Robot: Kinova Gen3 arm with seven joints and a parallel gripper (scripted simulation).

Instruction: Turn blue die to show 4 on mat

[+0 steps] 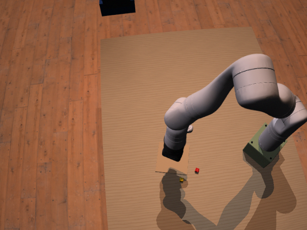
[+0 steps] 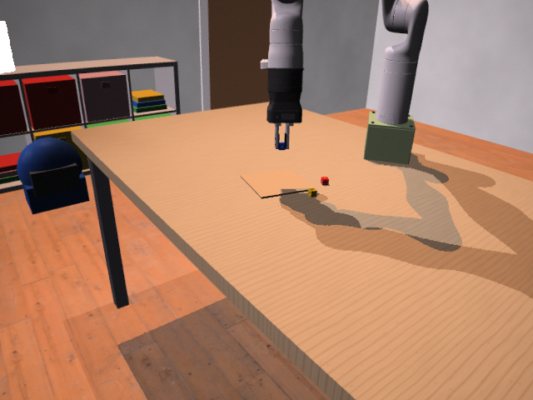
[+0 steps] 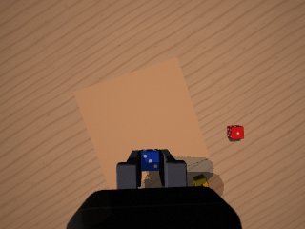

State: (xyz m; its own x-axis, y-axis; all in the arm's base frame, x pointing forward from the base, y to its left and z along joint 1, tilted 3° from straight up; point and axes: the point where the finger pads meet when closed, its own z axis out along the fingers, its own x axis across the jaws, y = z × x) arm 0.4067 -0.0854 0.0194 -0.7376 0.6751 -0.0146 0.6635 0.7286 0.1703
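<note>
Two dice (image 1: pixel 196 169) (image 1: pixel 181 179) (image 2: pixel 325 181) (image 2: pixel 311 192) (image 3: pixel 235 133) (image 3: pixel 200 180) on tbl (image 1: pixel 134 81) (image 2: pixel 171 172) (image 3: pixel 38 143), shelf unit (image 2: pixel 176 86) nr wall (image 2: pixel 185 38).

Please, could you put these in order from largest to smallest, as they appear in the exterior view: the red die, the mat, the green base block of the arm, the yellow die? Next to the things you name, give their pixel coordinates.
1. Green base block (image 1: pixel 256 156) (image 2: pixel 388 144)
2. Mat (image 1: pixel 171 166) (image 2: pixel 273 181) (image 3: pixel 138 110)
Unsure: red die (image 1: pixel 196 169) (image 2: pixel 325 181) (image 3: pixel 235 133) and yellow die (image 1: pixel 181 179) (image 2: pixel 312 192) (image 3: pixel 200 180) look alike in size, both far smaller than the mat.

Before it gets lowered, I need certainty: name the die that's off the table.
The blue die, pinched in the pincer; the red and yellow dice rest on the table.
</note>
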